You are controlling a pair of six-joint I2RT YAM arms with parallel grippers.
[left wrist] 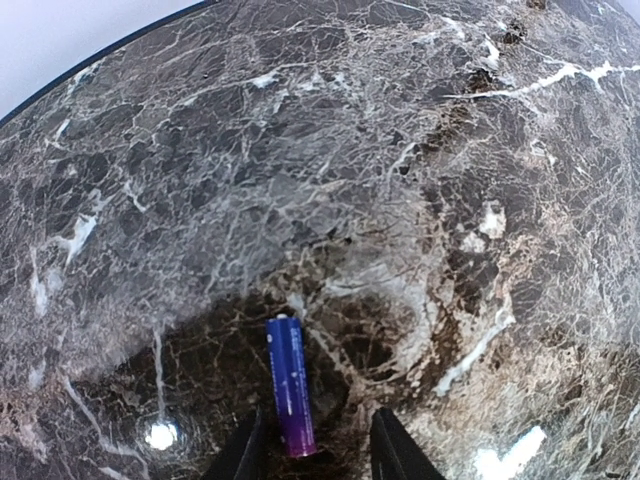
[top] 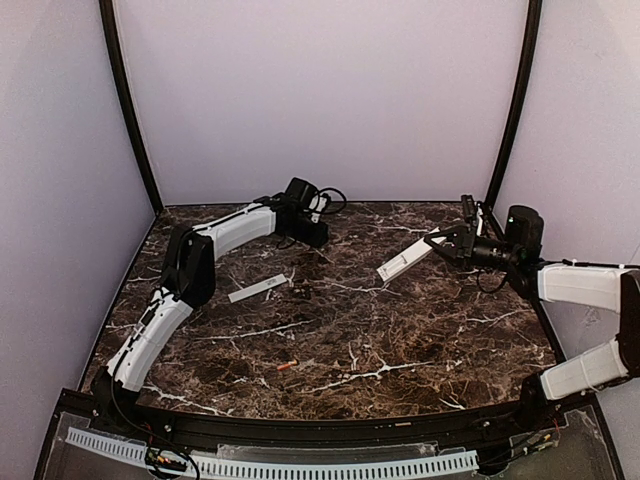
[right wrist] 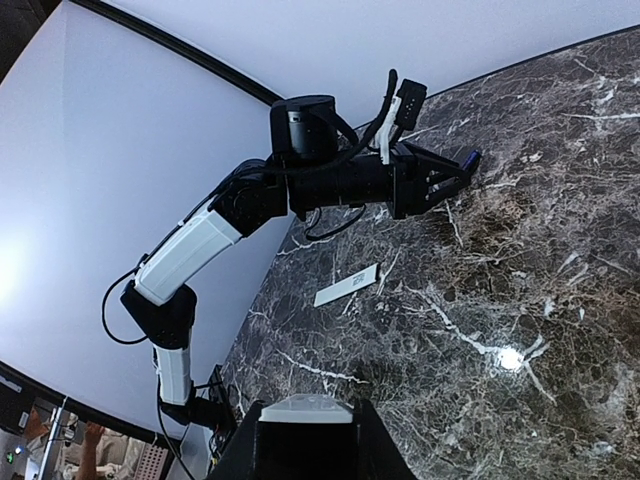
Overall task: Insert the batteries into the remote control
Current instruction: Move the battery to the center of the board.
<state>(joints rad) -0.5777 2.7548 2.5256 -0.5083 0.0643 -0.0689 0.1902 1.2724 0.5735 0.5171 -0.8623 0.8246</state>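
Blue battery (left wrist: 289, 385) btwn L fingers (left wrist: 243, 452)

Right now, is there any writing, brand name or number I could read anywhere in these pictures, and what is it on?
No text can be read anywhere.
The blue-purple battery shows lettering too small and blurred to read on the side facing the camera.
The white remote is too small to tell.
The white cover strip is too small to tell.
The orange battery is too small to tell.
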